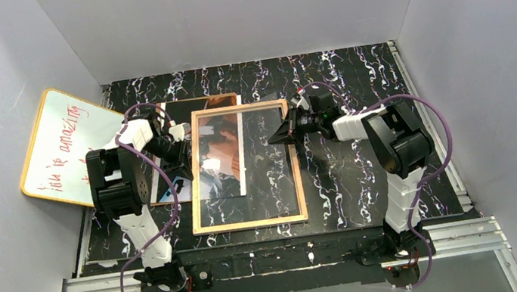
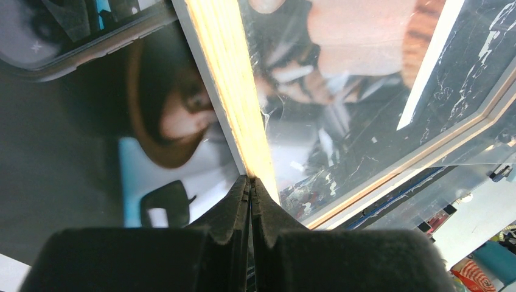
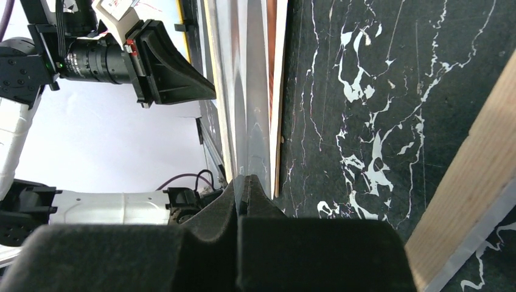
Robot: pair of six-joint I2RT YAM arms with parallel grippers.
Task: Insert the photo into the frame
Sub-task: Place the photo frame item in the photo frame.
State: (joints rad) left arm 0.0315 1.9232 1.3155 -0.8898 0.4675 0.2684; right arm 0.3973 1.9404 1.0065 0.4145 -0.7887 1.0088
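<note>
The frame (image 1: 251, 224) lies flat in the middle of the table, tan wood side up. The photo (image 1: 214, 152) lies picture up beneath its left half and sticks out past the left rail. In the left wrist view the photo (image 2: 341, 42) shows on both sides of the frame's rail (image 2: 231, 79). My left gripper (image 1: 189, 148) is shut, its tips (image 2: 250, 178) at that left rail; I see nothing between them. My right gripper (image 1: 270, 138) is shut on the edge of a clear sheet (image 3: 252, 91), held tilted over the frame's right half (image 1: 260, 126).
An orange-rimmed whiteboard (image 1: 65, 150) with red handwriting leans at the far left. A brown board edge (image 1: 203, 99) shows behind the photo. Grey walls enclose the black marbled table (image 1: 367, 176). The frame's right rail (image 3: 474, 182) passes beside my right gripper.
</note>
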